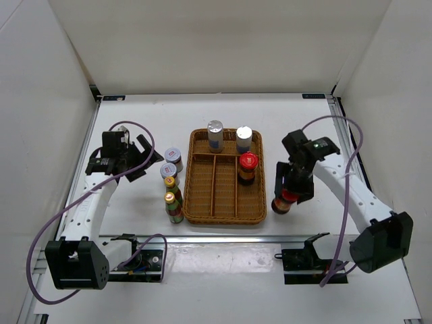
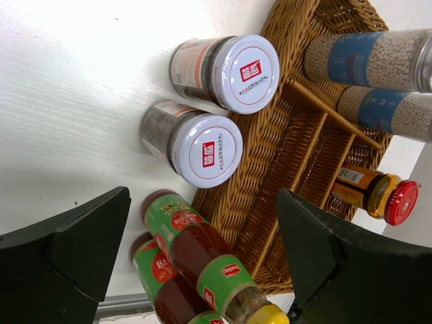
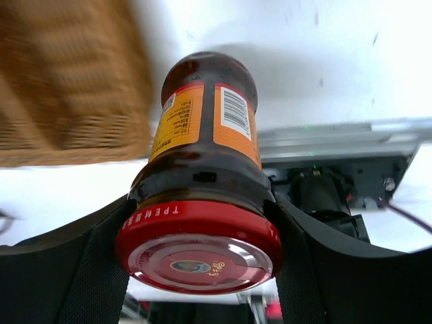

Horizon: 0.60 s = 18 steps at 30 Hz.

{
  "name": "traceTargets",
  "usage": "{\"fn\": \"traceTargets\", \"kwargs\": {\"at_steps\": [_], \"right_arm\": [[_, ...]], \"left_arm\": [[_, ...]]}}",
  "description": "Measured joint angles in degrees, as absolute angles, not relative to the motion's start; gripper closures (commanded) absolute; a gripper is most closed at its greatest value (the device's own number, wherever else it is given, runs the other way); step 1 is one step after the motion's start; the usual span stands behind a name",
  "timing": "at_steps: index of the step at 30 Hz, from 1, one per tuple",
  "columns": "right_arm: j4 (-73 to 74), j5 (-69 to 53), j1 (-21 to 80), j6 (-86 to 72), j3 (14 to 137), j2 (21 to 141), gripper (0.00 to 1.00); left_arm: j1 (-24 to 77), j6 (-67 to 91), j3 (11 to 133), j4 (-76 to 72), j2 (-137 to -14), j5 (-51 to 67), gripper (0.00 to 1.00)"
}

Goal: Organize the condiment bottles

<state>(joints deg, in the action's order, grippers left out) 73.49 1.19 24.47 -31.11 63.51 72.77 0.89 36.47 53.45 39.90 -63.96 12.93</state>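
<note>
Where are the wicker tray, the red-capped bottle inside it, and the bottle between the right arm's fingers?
wicker tray (image 1: 223,219), top view, near rim
red-capped bottle in tray (image 1: 248,162), top view, its cap
gripped bottle (image 3: 199,246), right wrist view, its red cap

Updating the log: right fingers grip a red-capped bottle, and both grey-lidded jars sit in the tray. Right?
No: both grey-lidded jars stand on the table left of the tray, not in it (left wrist view). Right fingers do grip the red-capped bottle.
</note>
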Motion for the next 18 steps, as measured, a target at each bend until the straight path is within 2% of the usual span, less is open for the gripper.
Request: {"fn": "traceTargets", "kwargs": {"at_steps": [7, 18], "right_arm": [[74.9, 0.6, 26.0, -29.0, 78.5, 72.7, 1.00], [74.0, 0.1, 40.3, -23.1, 80.9, 85.6, 1.00]], "left_arm": [[0.9, 36.5, 52.9, 39.9, -63.9, 12.9, 0.00], [0.9, 36.9, 52.9, 39.9, -63.9, 12.9, 0.00]]}}
